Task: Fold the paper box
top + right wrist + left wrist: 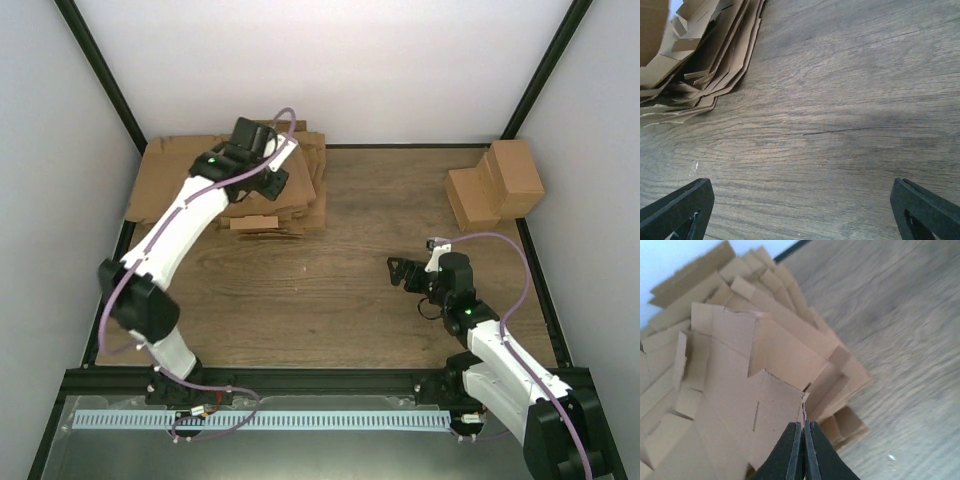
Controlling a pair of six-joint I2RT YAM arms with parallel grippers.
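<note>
Pinching paper box [735, 385] edge atop cardboard heap [312, 190], left tool [802, 425] pressed together, right tool [801, 187] spread

Robotics lab test cell. A small wood-grain table [340, 300] is boxed in by plain white panels [330, 60] on a black frame [100, 72], w/ two white arms, left [175, 235] & right [505, 355], bolted at the near edge. A slotted cable duct [300, 421] runs along the front. Stock on the table: a heap of cardboard sheets [305, 195] & made-up boxes [500, 180].
</note>
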